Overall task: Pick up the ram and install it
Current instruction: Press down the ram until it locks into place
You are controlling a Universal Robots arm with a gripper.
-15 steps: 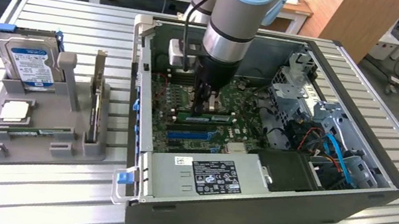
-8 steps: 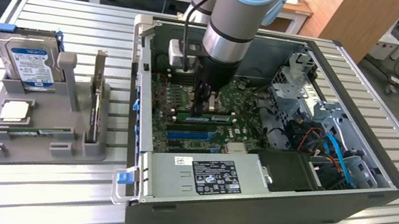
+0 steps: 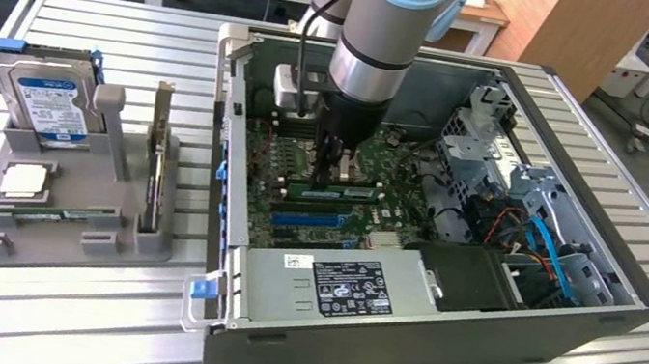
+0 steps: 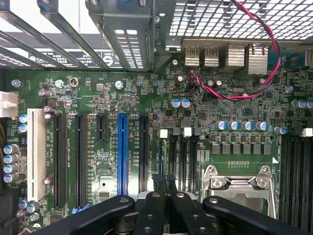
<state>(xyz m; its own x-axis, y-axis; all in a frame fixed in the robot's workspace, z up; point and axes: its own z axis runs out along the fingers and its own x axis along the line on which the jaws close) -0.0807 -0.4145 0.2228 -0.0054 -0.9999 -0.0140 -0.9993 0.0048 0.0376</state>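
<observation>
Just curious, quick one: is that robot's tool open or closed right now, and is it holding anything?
Tool: closed, fingers together, holding a green RAM stick, down inside the open grey computer case above the green motherboard.

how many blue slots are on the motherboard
1: a long blue slot among the black expansion slots, a few slots over from the white slot. The gripper may hide others.

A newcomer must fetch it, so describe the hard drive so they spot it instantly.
Find the grey rack on the exterior view's left of the open computer case. The hard drive stands upright at the rack's far end. Unlike the thin card upright beside it, it is silver with a blue-and-white label.
</observation>
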